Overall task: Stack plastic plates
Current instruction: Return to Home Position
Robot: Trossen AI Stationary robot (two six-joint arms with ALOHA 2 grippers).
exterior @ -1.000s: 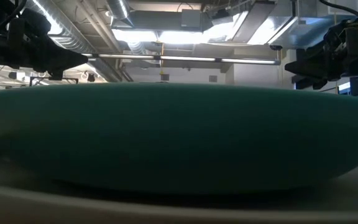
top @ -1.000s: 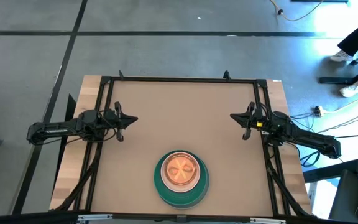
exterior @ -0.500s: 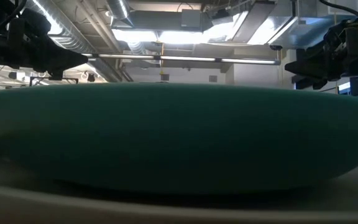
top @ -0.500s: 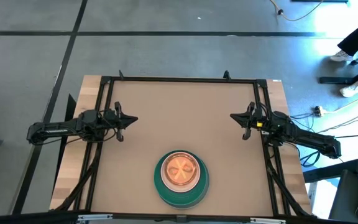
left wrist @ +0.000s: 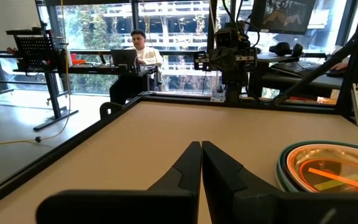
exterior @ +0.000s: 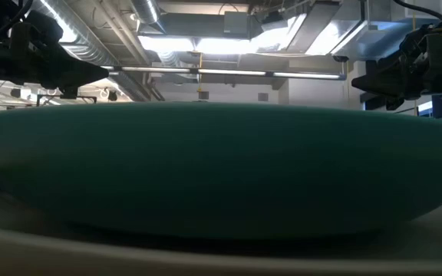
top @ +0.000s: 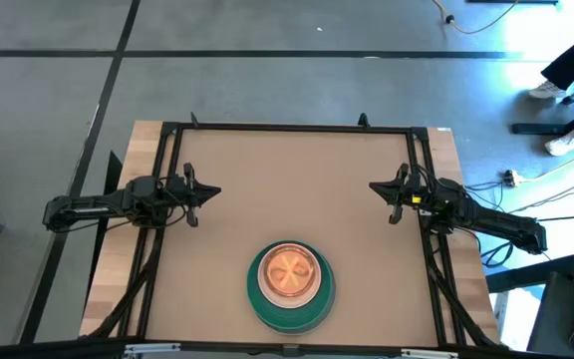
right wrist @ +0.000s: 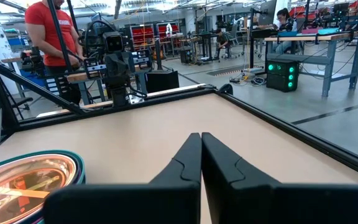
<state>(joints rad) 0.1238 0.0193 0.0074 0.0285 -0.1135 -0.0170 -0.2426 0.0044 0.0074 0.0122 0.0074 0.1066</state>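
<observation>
The plastic plates (top: 291, 285) stand as one nested stack at the table's near edge, middle: a large teal plate outermost, its underside on the table, with an orange-pink translucent plate on top. The teal wall (exterior: 221, 169) fills the low view. The stack's rim shows in the left wrist view (left wrist: 328, 168) and the right wrist view (right wrist: 27, 177). My left gripper (top: 214, 192) hovers shut near the table's left edge, my right gripper (top: 374, 186) shut near the right edge. Both are far from the stack. The plates lower in the stack are hidden.
A black frame (top: 287, 128) runs around the tan table top. Bare table lies between the two grippers and toward the far edge. People (right wrist: 51, 37) stand or sit in the room beyond the table.
</observation>
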